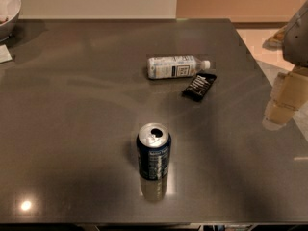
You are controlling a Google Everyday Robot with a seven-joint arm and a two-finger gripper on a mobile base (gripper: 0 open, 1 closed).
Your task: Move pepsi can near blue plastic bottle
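The pepsi can [154, 151], dark blue with a silver opened top and white print, stands upright on the grey table near the front middle. The blue plastic bottle [175, 66], clear with a pale label, a dark text panel and a white cap, lies on its side farther back, cap pointing right. My gripper [284, 102] hangs at the right edge of the view over the table's right side, well to the right of the can and apart from both objects. It holds nothing that I can see.
A flat black snack packet [199, 85] lies just right of and in front of the bottle. A white bowl [7, 11] sits at the back left corner, with a white paper [4, 53] below it. The table's right edge [260, 66] borders a light floor.
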